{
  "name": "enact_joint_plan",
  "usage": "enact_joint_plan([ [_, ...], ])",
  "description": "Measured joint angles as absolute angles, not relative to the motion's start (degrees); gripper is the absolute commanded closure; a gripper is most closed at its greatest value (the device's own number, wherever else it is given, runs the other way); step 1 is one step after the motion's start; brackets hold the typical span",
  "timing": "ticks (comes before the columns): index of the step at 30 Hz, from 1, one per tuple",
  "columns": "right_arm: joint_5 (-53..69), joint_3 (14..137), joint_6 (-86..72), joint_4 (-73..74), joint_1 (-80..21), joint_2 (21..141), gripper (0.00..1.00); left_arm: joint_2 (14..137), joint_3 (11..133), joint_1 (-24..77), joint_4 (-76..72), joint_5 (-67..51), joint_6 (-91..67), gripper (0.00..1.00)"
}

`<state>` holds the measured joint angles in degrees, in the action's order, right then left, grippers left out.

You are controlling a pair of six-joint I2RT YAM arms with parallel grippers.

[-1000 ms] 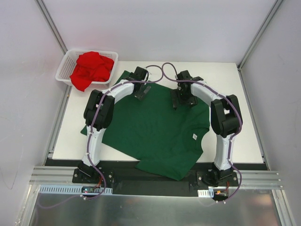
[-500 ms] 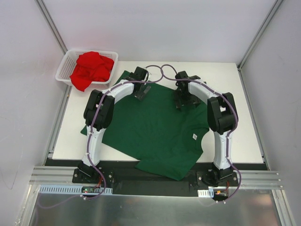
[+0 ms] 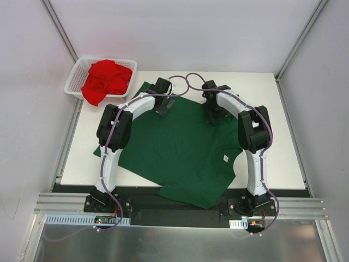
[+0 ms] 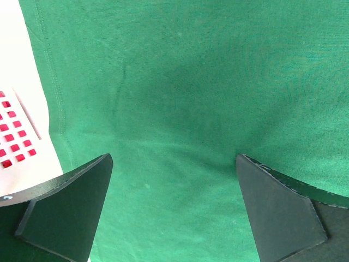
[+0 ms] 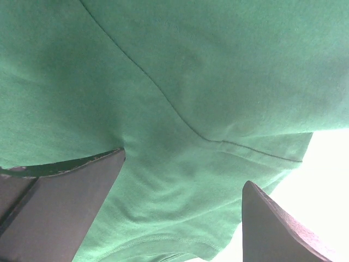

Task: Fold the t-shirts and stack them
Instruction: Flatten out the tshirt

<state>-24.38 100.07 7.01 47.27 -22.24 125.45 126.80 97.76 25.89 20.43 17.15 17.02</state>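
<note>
Down at the near edge of the table [image 3: 272,98], a corner of the green t-shirt [image 3: 180,147] spills over the front lip, between the two arm bases. The rest of it lies spread flat and slightly askew across the middle of the table. The small white neck label [image 3: 224,158] shows toward the right-hand side.

Further up, both arms arch in over the far part of the cloth. The left tool [image 3: 163,106] hangs over the far-left part of the shirt. In its wrist camera the fingers [image 4: 65,213] stand wide apart, with nothing but smooth green cloth between them and a stitched hem running down the left. The right tool [image 3: 212,115] is over the far-right part, fingers [image 5: 60,202] also spread wide and gripping nothing. Under it are a sleeve seam, some soft wrinkles and the sleeve's edge, with bare table beyond.

Out at the far-left corner, on the table, sits the white mesh basket [image 3: 75,73]. The red t-shirt [image 3: 106,79] is crumpled in a heap inside it, one fold drooping over the near rim. It lies apart from the green one.
</note>
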Motion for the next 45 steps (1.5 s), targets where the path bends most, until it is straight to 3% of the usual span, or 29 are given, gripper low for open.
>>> enact_joint_plan([
  [11, -24.43, 100.14, 8.99, 44.66, -21.71, 125.51, 0.02, 126.74, 97.69, 25.82, 20.36, 17.06, 16.99, 0.02],
  [23, -26.68, 111.70, 14.28, 47.86, -20.91, 132.66, 0.02, 126.32, 96.82, 25.82, 19.86, 17.02, 16.93, 0.02],
  [45, -28.99, 120.62, 18.59, 48.75, -16.95, 137.93, 0.00, 122.83, 91.94, 27.22, 21.76, 15.55, 12.21, 0.02],
])
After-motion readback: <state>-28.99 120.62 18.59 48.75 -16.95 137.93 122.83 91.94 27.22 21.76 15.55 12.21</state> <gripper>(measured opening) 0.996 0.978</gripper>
